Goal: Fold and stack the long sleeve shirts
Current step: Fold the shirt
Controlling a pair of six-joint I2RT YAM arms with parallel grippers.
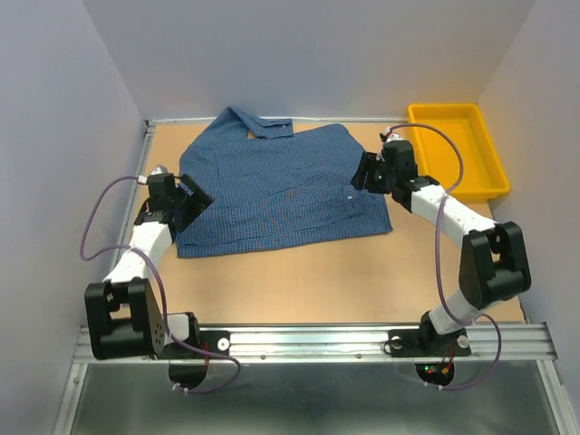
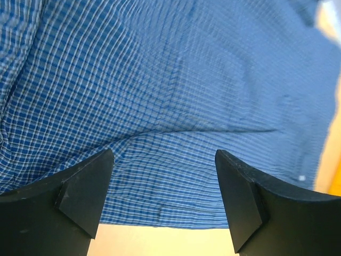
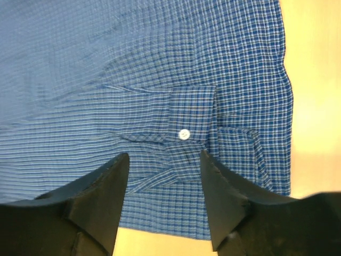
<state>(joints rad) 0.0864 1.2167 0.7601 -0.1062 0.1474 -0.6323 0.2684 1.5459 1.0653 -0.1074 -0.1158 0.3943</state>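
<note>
A blue check long sleeve shirt (image 1: 281, 186) lies spread on the wooden table, one sleeve reaching out toward the back. My left gripper (image 1: 195, 201) hovers at the shirt's left edge. In the left wrist view its gripper (image 2: 164, 176) stands wide open over the cloth (image 2: 176, 96), with the hem running between the fingers (image 2: 85, 186). My right gripper (image 1: 362, 172) is at the shirt's right edge. In the right wrist view this gripper (image 3: 164, 170) is open above a cuff with a white button (image 3: 184, 134), nothing pinched.
A yellow bin (image 1: 458, 149) stands at the back right beside the shirt. Grey walls close the table on the left, back and right. A metal rail (image 1: 308, 343) carrying both arm bases runs along the near edge.
</note>
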